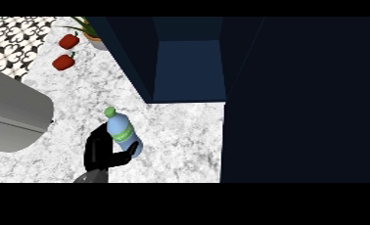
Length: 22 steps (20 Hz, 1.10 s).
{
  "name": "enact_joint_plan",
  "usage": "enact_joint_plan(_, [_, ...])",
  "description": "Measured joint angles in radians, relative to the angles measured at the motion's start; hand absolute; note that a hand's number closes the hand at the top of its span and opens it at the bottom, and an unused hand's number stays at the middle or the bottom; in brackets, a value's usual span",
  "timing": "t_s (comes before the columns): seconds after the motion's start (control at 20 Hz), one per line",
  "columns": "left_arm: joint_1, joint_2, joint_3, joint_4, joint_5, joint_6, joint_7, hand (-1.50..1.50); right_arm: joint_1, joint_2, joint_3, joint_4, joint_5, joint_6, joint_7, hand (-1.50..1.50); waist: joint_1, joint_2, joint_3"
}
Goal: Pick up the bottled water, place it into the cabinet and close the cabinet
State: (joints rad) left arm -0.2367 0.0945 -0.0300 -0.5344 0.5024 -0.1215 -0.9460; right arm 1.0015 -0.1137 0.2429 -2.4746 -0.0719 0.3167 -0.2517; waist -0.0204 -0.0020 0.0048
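Observation:
The water bottle [123, 135] is clear blue with a green cap and a green label. It shows at the lower left of the marble counter [180, 136], with its cap tilted toward the upper left. My left hand [99, 149] comes in from the lower edge and is shut on the bottle, fingers at its left and thumb curled round its lower right side. The dark blue cabinet [186, 67] stands open above and to the right of the bottle. Its open door [296, 101] fills the right side of the view. My right hand does not show.
Two red peppers [69, 41] [63, 62] lie at the upper left, beside a potted plant [90, 32]. A grey rounded object sits at the left edge. Patterned tiles [22, 38] cover the far left corner.

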Motion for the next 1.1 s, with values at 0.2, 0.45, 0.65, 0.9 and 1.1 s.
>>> enact_joint_plan(0.2, [-0.002, -0.023, -0.041, -0.016, -0.038, -0.030, 0.002, 1.50, 0.001, -0.005, -0.011, -0.002, -0.002, 0.001, 0.013, -1.50, 0.005, 0.000, -0.002])
enact_joint_plan(0.45, [0.013, -0.051, -0.078, -0.127, -0.041, -0.033, 0.098, 1.50, 0.001, 0.000, -0.019, -0.003, -0.006, 0.001, 0.015, -1.50, 0.013, -0.002, -0.004])
enact_joint_plan(0.65, [-0.001, -0.076, -0.125, -0.222, -0.023, 0.032, 0.184, 1.50, 0.003, 0.002, -0.017, -0.005, -0.010, 0.004, 0.021, -1.50, 0.012, -0.002, -0.004])
enact_joint_plan(0.9, [-0.028, -0.089, -0.189, -0.361, -0.008, 0.140, 0.309, 1.50, 0.003, 0.010, -0.006, -0.006, -0.010, 0.003, 0.022, -1.50, 0.013, -0.002, -0.004])
enact_joint_plan(1.1, [-0.072, -0.092, -0.235, -0.431, -0.047, 0.263, 0.359, 1.50, 0.001, 0.014, -0.009, 0.003, -0.014, 0.008, 0.014, -1.50, 0.011, -0.002, -0.004])
